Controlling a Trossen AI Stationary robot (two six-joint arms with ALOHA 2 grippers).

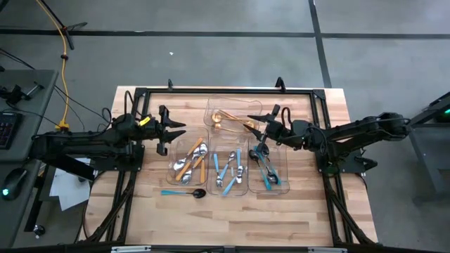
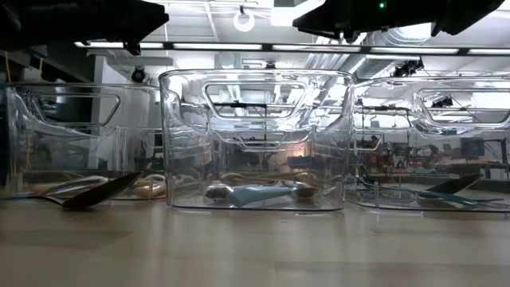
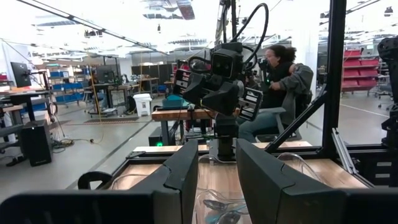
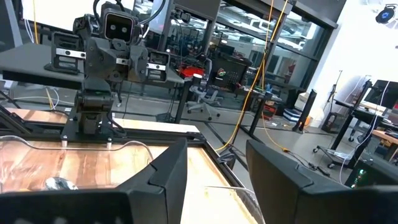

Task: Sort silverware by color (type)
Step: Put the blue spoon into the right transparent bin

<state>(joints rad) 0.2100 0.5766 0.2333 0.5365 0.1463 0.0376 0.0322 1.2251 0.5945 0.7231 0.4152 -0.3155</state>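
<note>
In the high view four clear trays sit mid-table. The far tray holds gold cutlery (image 1: 230, 119). The near row holds orange-handled pieces (image 1: 190, 162), light-blue-handled pieces (image 1: 228, 169) and dark teal-handled pieces (image 1: 266, 169). One dark spoon with a teal handle (image 1: 184, 192) lies flat on the bare table in front of the left tray, also seen in the low view (image 2: 94, 194). My left gripper (image 1: 179, 130) is open and hovers left of the trays. My right gripper (image 1: 259, 129) is open and hovers over the right end of the gold tray. Neither touches anything.
A black frame (image 1: 225, 90) runs along the table's far edge and sides. Bare wood lies along the near edge (image 1: 232, 218). The tray walls (image 2: 255, 139) stand tall in the low view. A person (image 3: 280, 87) sits in the room beyond the table.
</note>
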